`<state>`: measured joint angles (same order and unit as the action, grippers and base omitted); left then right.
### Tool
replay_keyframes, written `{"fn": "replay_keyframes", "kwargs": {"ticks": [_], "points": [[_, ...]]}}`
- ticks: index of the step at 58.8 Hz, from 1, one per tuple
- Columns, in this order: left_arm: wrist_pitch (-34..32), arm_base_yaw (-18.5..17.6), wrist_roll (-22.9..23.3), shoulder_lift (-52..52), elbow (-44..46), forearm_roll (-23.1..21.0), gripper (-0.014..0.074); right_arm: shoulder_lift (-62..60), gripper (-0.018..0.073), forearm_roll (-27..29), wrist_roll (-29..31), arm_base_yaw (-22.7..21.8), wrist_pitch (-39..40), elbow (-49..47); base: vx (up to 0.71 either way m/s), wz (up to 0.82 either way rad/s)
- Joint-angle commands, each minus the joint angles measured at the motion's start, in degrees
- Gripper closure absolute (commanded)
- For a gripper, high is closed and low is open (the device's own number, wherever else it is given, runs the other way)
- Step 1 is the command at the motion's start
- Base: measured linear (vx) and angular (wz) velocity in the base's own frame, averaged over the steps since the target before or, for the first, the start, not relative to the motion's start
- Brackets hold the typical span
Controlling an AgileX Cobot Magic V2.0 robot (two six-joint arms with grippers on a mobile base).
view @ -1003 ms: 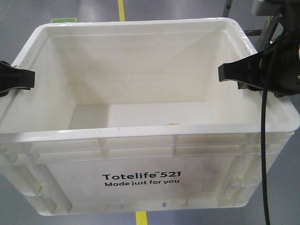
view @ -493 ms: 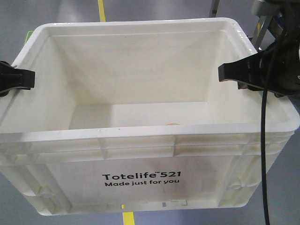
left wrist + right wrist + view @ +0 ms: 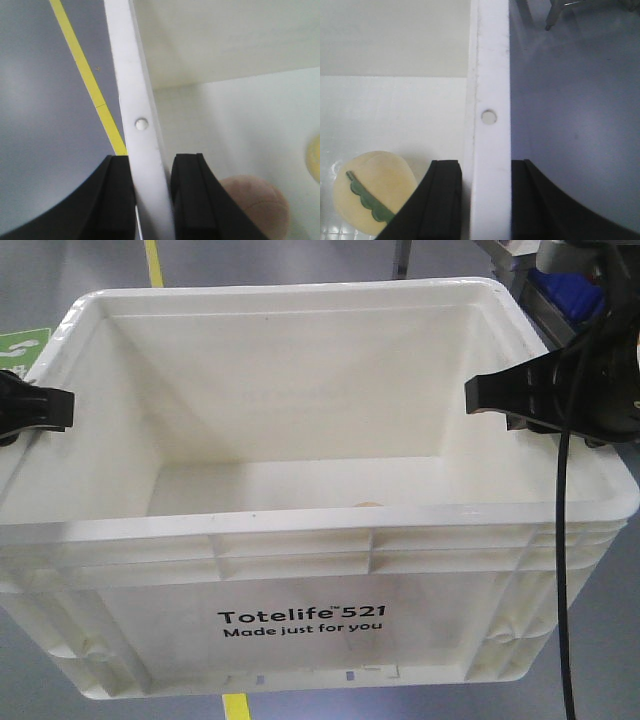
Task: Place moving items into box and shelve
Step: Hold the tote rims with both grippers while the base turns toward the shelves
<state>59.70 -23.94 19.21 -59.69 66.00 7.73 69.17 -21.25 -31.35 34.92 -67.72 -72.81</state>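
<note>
Exterior front-facing had the box (image 3: pixel 300 585) carried above the floor (image 3: pixel 300 262) — left claw (image 3: pixel 152 197) and right claw (image 3: pixel 487 200) each clamped on a side rim. Stiff, smooth plastic, likely light; the striped ball (image 3: pixel 372 192) inside could roll — opposite rims looked the right hold.

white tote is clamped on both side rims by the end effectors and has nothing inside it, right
The white tote is clamped on both side rims, by the left end effector and the right end effector, but it is not empty. The right wrist view shows a pale yellow ball with a green stripe inside, and the left wrist view a pinkish rounded item.
</note>
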Motion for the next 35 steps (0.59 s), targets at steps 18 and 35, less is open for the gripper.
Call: {"fn": "replay_keyframes", "kwargs": {"ticks": [18,35], "points": [[-6.69,-0.32,-0.80,1.84,2.33,1.10,0.0456,-2.01,0.0449,-5.31,0.67,-0.05,5.26,-2.22,0.12,-0.39],[-6.69,-0.32,-0.80,1.84,2.33,1.10,0.0456,-2.01,0.0449,-5.31,0.67,-0.05,5.26,-2.22,0.11,-0.43]]}}
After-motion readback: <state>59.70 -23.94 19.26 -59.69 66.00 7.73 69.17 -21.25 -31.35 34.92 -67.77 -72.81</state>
